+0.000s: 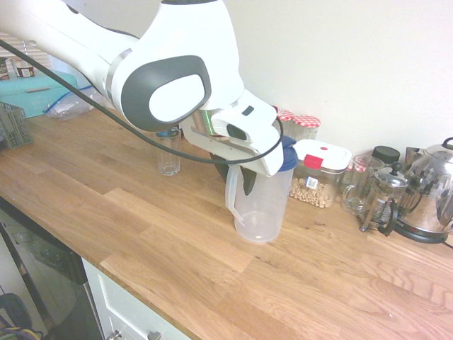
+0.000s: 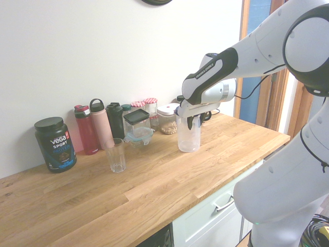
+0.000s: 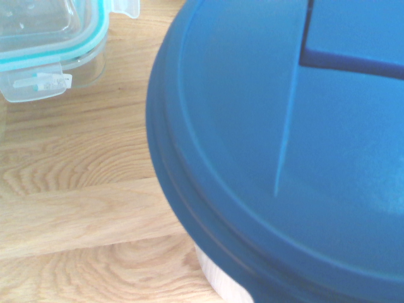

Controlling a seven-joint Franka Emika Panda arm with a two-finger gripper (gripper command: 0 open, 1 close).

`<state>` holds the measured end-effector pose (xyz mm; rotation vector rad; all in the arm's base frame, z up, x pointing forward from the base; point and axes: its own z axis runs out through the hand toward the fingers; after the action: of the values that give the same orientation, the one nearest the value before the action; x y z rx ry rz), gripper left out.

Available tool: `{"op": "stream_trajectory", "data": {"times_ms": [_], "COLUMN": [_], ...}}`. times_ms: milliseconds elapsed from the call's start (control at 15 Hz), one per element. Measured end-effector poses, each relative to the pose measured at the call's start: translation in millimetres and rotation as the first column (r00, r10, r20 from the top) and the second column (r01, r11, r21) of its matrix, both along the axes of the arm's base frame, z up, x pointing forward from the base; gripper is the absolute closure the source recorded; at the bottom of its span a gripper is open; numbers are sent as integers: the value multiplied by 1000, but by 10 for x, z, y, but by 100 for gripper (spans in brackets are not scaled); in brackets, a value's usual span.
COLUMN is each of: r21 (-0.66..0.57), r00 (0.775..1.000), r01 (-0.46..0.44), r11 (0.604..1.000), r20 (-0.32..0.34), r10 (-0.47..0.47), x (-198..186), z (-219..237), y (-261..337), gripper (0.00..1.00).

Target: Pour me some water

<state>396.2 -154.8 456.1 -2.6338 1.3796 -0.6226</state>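
Standing upright on the pale oak plank desk, the translucent plastic jug with a blue lid sits well back toward the wall, its white handle facing the desk's front edge in the first exterior view. The white arm's gripper hangs tilted over the jug's top, with one dark finger running down the outside of the jug wall near the handle. Whether the fingers are pinching the handle or merely straddling it, I cannot tell; the other finger shows on the other side of the handle in the first exterior view. From the wrist view the blue lid fills most of the picture, with a clear teal-sealed food box beside it on the wood.

An empty clear drinking glass stands apart from the jug, nearer the front of the desk in the second exterior view. Behind it along the wall are a black protein tub with a Vega label, a red bottle, a pink bottle and a dark green bottle. Jars with red checked lids, a white-lidded nut container, a glass French press and a steel kettle line the wall on the jug's other side.
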Motion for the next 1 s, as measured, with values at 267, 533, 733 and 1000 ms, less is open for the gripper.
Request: {"op": "stream_trajectory", "data": {"times_ms": [267, 533, 733, 1000], "r21": [-4, -10, -22, -70], "r00": [1000, 1000, 1000, 988], "r01": [6, 7, -15, -155], "r11": [1000, 1000, 1000, 986], "r20": [5, 13, 11, 7], "r10": [-6, -7, 15, 155], "x": [-2, 10, 4, -45], "z": [5, 3, 29, 506], "y": [-20, -30, -30, 74], "gripper": [100, 100, 100, 100]}}
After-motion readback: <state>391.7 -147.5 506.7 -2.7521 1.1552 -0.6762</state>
